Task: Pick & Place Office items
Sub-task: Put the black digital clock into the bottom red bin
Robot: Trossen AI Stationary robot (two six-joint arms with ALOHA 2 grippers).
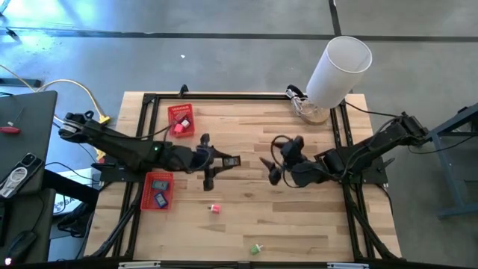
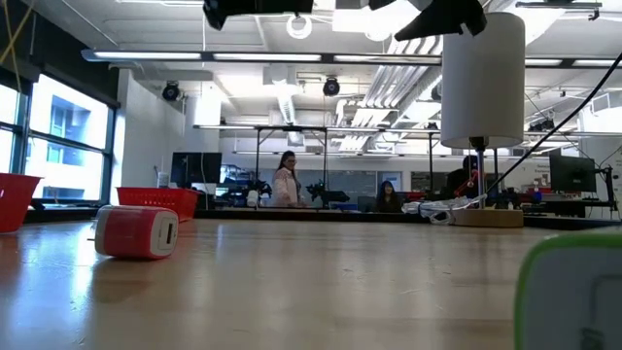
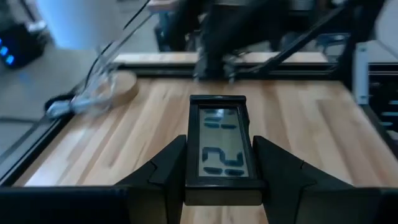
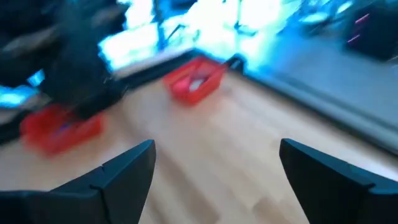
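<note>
A black flat device with a grey digit display [image 3: 222,149] sits clamped between the left gripper [image 1: 216,163] fingers above mid-table; the left wrist view shows its screen. The right gripper [image 1: 278,161] hangs nearby, fingers spread wide and empty. A red-and-white block [image 2: 136,231] and a green-and-white piece [image 1: 255,248] lie on the wooden table [image 1: 314,217].

Black display piece [image 3: 224,149] held flat at mid-desk; red-and-white block [image 1: 215,208] and green piece [image 1: 255,248] lie toward the front edge.
</note>
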